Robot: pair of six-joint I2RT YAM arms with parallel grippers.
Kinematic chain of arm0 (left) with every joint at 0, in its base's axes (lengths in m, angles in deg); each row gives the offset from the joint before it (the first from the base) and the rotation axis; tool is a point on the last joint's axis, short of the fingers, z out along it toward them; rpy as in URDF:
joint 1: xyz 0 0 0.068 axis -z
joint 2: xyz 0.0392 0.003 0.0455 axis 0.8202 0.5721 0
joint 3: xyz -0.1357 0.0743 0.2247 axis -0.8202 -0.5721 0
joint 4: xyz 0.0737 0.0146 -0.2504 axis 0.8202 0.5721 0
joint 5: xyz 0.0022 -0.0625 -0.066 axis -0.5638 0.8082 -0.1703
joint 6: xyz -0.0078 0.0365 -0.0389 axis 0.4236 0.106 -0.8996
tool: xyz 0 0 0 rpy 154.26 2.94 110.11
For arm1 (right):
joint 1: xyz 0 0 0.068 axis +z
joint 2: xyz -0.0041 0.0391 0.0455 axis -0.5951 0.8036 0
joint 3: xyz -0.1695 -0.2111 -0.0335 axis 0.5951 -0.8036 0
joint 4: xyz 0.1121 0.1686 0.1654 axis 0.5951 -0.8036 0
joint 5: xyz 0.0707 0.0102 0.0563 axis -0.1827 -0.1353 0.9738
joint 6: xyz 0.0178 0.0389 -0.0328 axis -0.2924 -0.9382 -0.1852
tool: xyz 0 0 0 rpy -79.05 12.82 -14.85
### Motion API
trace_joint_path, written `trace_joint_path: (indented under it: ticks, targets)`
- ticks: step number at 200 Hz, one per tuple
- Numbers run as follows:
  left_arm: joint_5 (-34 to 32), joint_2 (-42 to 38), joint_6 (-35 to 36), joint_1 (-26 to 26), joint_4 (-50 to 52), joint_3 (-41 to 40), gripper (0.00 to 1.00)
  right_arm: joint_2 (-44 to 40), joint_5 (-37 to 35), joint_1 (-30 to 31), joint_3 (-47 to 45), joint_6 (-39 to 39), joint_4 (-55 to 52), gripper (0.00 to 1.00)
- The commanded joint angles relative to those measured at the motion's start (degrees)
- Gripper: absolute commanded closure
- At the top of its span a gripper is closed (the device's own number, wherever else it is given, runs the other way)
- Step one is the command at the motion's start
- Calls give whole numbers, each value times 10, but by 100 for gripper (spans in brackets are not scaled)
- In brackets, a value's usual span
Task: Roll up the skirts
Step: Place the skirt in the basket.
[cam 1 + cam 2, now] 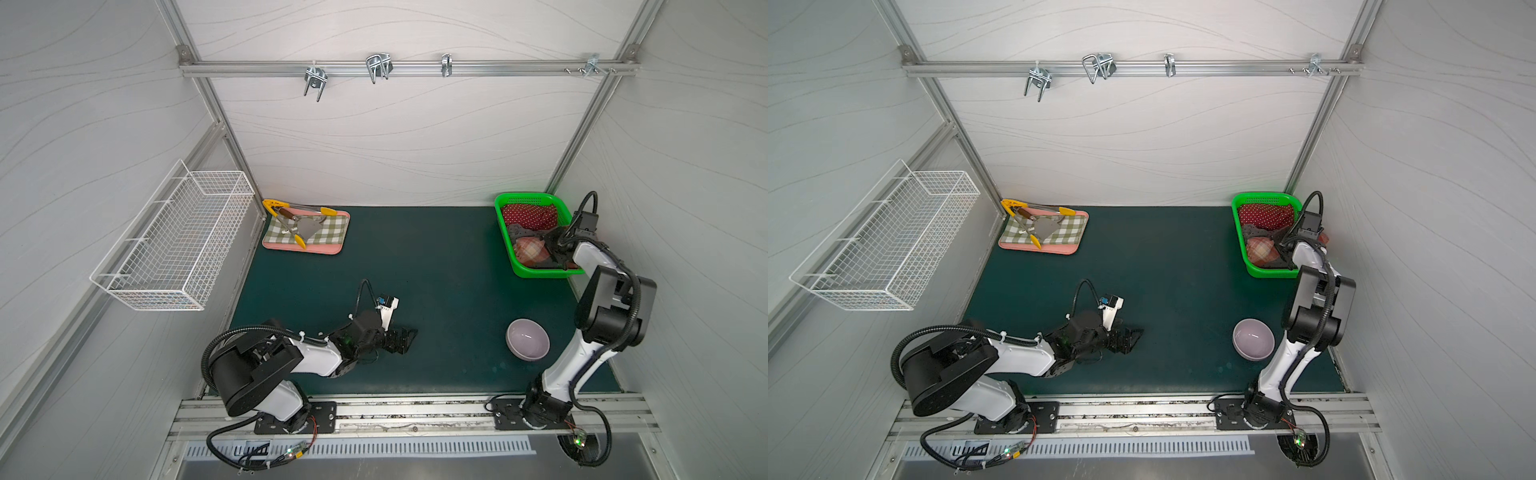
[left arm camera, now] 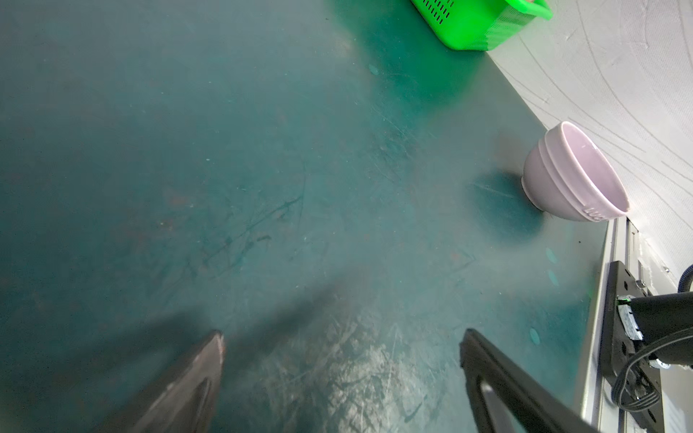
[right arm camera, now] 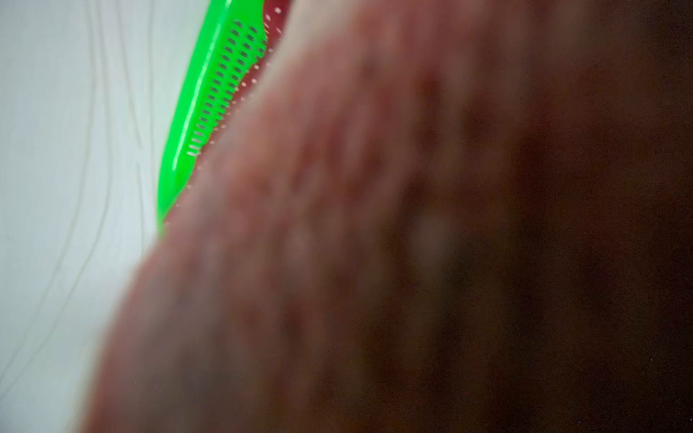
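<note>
Plaid skirt (image 1: 528, 249) lies rolled in green basket (image 1: 525, 196). Right gripper (image 1: 555, 250) is down against its near end, and blurred fabric fills the wrist view, so finger gap and grip cannot be told. Left gripper (image 2: 343, 337) has its 2 fingers spread wide, empty, over dark green tabletop (image 1: 415, 270), well apart from the basket.

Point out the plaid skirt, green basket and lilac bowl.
plaid skirt (image 1: 530, 249): in a top view, checked face.
green basket (image 1: 536, 272): in a top view, near wall.
lilac bowl (image 2: 555, 180): left wrist view, outer wall.

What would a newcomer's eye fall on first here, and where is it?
The bright green basket in the far right corner of the table stands out, holding a red dotted skirt and a plaid skirt. The right claw reaches into it at the plaid skirt. A pale purple bowl stands near the right arm.
</note>
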Motion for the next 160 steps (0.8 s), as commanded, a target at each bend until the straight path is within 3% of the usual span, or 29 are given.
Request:
trace_joint_path:
  ticks: [1,48,100,118,142,160]
  targets:
    - [4,9,-6,1,-30,13,1,22,-8,14,7,6,-43,100]
    - [16,36,-15,1,-41,23,1,82,-66,39,23,-3,-147,100]
    - [2,21,-10,1,-27,22,1,101,-84,48,11,-8,-148,100]
    - [-2,12,-6,1,-17,26,1,99,-69,49,10,3,-144,54]
    - [-6,4,-5,1,-9,27,1,72,-73,52,0,9,-129,3]
    - [-7,-1,-6,2,-2,29,1,49,-83,57,11,20,-136,1]
